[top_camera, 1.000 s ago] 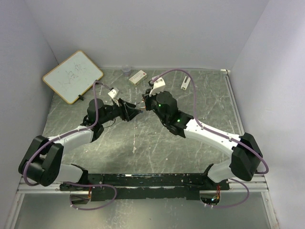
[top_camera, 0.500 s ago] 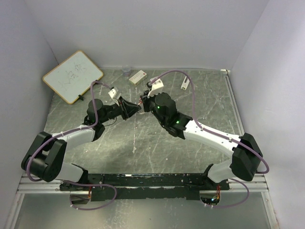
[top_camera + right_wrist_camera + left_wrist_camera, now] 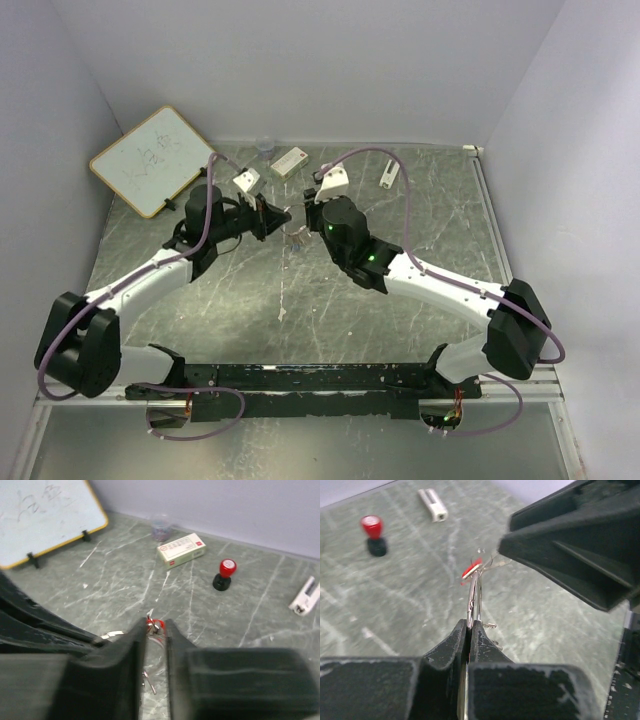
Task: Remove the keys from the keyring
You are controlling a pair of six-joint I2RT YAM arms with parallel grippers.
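From above, the left gripper [image 3: 283, 216] and right gripper [image 3: 309, 216] meet tip to tip over the far half of the desk [image 3: 250, 300]. The keys [image 3: 294, 238] hang as one small bunch just below and between the two tips. No key can be seen lying apart on the desk, though they are too small here to count. In the left wrist view, the left gripper [image 3: 471, 627] is clenched on the keyring [image 3: 474, 597]. The ring stands edge-on straight out from its tips. A red-headed key [image 3: 471, 571] sits at the ring's far end, right in front of the right gripper [image 3: 506, 546], which comes in from the upper right. A thin wire or key shank runs toward that tip, but contact is not clear. In the right wrist view, the right gripper [image 3: 154, 630] has its jaws slightly parted, and the red-headed key [image 3: 151, 624] lies in the gap at the tips. I cannot tell whether either pad presses on it. A silvery stretch of keyring [image 3: 114, 636] shows just to the left of the jaws, and a plain key [image 3: 148, 681] dangles below the gap. My judgement is that the ring is secured but nothing has come off it yet. Every key still has to be worked round and off the wire.
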